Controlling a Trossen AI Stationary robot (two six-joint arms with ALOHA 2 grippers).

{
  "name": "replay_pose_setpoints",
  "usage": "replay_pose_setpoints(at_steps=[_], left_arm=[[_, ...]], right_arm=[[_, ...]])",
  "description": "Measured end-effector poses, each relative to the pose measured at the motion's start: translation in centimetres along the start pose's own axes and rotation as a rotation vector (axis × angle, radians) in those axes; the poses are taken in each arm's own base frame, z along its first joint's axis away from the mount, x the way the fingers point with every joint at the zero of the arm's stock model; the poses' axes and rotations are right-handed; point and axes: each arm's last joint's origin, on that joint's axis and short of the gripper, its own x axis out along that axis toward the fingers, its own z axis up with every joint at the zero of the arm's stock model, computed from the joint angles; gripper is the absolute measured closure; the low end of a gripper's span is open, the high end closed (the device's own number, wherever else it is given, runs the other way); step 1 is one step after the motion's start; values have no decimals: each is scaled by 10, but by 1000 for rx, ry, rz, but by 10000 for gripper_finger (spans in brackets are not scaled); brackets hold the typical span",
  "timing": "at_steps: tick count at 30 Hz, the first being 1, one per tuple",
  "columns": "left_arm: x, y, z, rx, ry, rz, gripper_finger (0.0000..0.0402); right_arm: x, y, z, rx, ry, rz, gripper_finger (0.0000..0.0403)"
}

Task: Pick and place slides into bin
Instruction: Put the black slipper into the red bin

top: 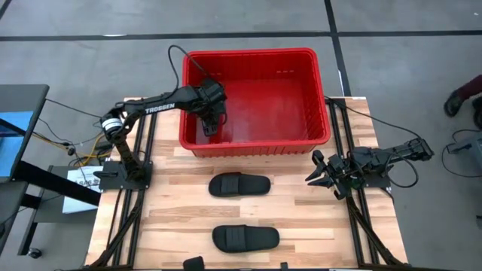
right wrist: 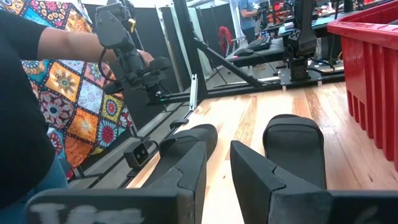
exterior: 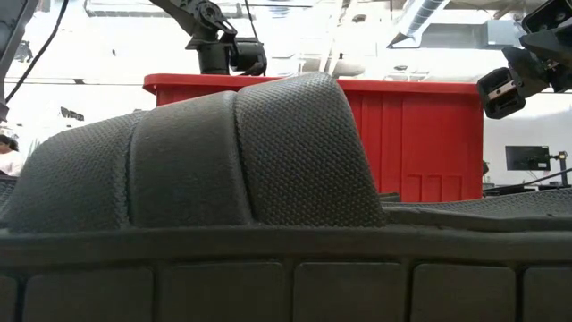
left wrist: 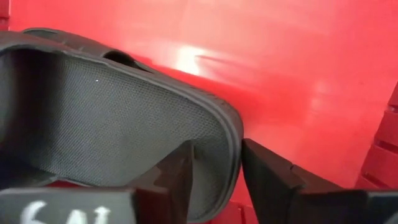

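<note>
The bin [top: 312, 83], a bright red plastic tub with tapered walls and a rolled rim, fills the upper centre of the high view, on the far edge of the pale wood-plank table [top: 294, 218]. Its glossy floor throws back a white glare in the left wrist view.

The left gripper [top: 211, 124] reaches down inside the bin's left part. Its two dark fingers are opening at the rim of a slide [left wrist: 118, 124], with the sole's edge between them. That slide is matte black with a fine dimpled footbed, and it lies just above the red floor.

Two more slides lie on the table below the bin in the high view, one at centre [top: 239, 184] and one lower [top: 245, 239], both oval with a wide strap. A fourth dark shape shows only as a sliver at the bottom edge [top: 193, 263]. In the low view a slide's pebbled, ribbed strap [exterior: 206, 152] fills most of the frame and blocks much of the bin behind it.

The right gripper [top: 322, 175] hangs over the table's right side, clear of the slides, fingers spread and holding nothing. In the right wrist view a person's arm [right wrist: 68, 37] holds a black control handle [right wrist: 127, 53] at the upper left, before a patterned cloth [right wrist: 81, 99].
</note>
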Motion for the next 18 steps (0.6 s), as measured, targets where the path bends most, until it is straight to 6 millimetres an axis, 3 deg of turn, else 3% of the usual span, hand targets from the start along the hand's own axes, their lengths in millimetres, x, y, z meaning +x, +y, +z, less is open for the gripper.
replay_pose_setpoints(at_steps=[9, 18], left_arm=[[0, 0, 0, -6, 3, 0, 216], [0, -2, -4, 11, 40, -19, 202]], right_arm=[[0, 0, 0, 0, 0, 0, 338], [0, 0, 0, 0, 0, 0, 338]])
